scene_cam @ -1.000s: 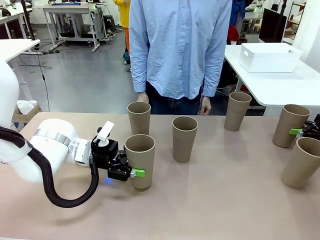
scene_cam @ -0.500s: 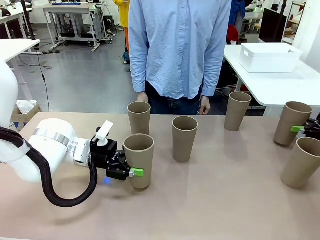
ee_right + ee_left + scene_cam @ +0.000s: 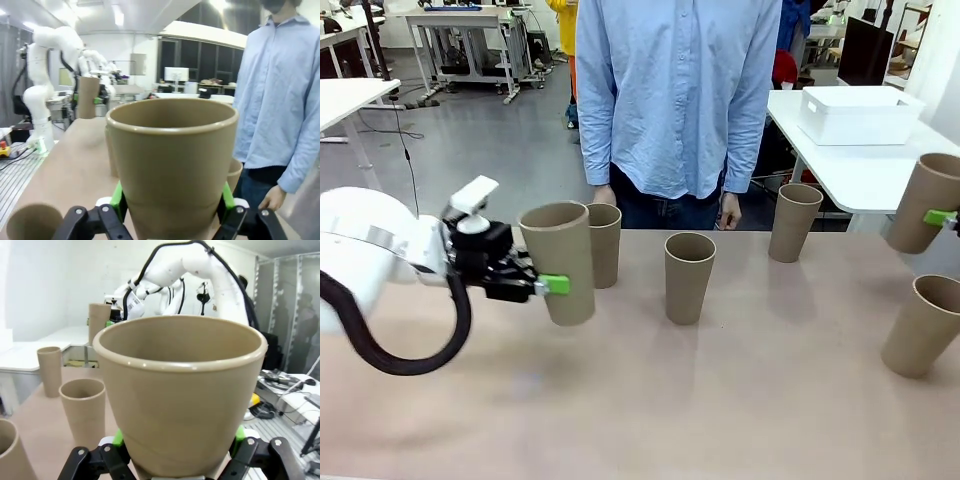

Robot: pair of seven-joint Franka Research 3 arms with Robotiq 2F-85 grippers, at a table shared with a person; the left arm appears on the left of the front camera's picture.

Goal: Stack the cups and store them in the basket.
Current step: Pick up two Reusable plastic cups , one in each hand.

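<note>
Clamping a tilted cup, the right claw is mostly cropped.

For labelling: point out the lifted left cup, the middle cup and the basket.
lifted left cup (image 3: 558, 250), front view, side wall.
middle cup (image 3: 689, 282), front view, side wall.
basket (image 3: 856, 125), front view, front wall.

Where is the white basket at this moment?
In the front view, the basket sits far right on a separate white table, beyond the cup standing right of the person.
</note>
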